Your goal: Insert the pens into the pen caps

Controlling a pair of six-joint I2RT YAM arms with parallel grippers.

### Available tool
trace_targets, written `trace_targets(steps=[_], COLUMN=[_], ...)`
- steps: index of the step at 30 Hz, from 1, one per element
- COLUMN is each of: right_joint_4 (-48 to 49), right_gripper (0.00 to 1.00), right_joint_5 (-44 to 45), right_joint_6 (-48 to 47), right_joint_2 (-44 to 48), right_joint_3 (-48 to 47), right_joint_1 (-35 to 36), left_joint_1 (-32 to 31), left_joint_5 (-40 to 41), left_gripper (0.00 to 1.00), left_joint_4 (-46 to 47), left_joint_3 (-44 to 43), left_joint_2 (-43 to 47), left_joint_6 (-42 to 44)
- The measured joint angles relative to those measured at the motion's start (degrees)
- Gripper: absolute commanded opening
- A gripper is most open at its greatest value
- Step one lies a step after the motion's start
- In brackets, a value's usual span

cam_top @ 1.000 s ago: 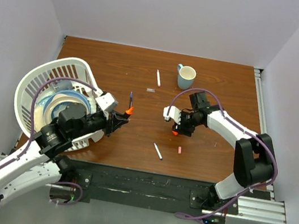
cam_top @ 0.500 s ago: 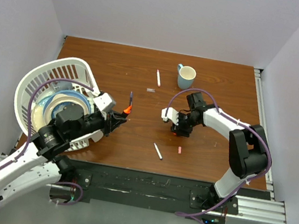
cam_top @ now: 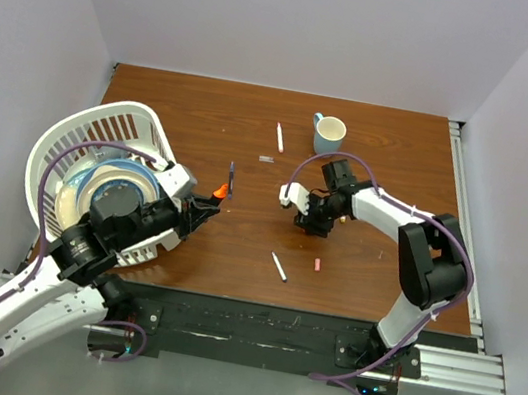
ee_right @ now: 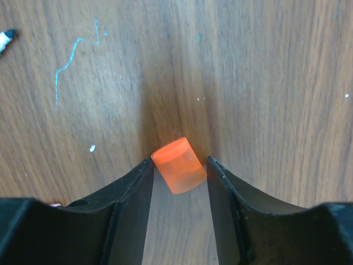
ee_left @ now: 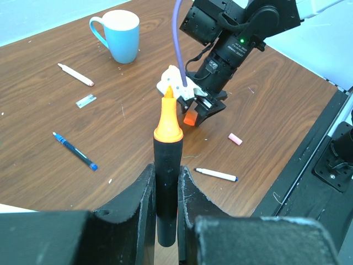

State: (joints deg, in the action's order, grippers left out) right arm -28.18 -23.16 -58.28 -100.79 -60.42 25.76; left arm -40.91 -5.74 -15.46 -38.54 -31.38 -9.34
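Note:
My left gripper [ee_left: 167,170] is shut on the black highlighter [ee_left: 166,193], whose orange tip [ee_left: 168,118] points away toward the right arm; the same pen [cam_top: 218,192] shows off the table in the top view. An orange pen cap [ee_right: 179,164] lies tilted on the wood between my right gripper's [ee_right: 180,165] fingers [ee_right: 129,190]. It touches the left fingertip, with a sliver of gap on the right. From the left wrist, that cap [ee_left: 189,117] sits under the right gripper [ee_left: 203,109]. Loose pens: white [cam_top: 280,137], dark blue [cam_top: 231,177], white [cam_top: 278,266]. A pink cap [cam_top: 317,264] lies nearby.
A blue mug [cam_top: 328,134] stands at the back behind the right arm. A white basket [cam_top: 69,139] holding a plate sits at the left by my left arm. A small grey scrap [cam_top: 266,159] lies near the dark blue pen.
The right gripper has moved down and slightly left, to the table around the orange cap, its jaws narrowing a little. The left arm shifted slightly left, still holding the highlighter.

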Motion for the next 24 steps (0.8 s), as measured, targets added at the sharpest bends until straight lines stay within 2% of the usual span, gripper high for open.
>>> trace_targets(steps=[14,24], right_joint_4=[1.0,2.7], right_gripper=[0.39,0.26], right_joint_5=[3.8,13.3], right_joint_6=[4.9,21.9], right_joint_2=[-0.5,-8.1], right_joint_3=[-0.8,-10.8], right_joint_1=[1.7,1.8], left_joint_1=[0.0,0.0], left_joint_5=[0.0,0.3], left_gripper=[0.00,0.00], left_joint_4=[0.0,0.3], left_joint_3=[0.0,0.0], left_joint_2=[1.0,1.4], left_joint_6=[0.0,-0.1])
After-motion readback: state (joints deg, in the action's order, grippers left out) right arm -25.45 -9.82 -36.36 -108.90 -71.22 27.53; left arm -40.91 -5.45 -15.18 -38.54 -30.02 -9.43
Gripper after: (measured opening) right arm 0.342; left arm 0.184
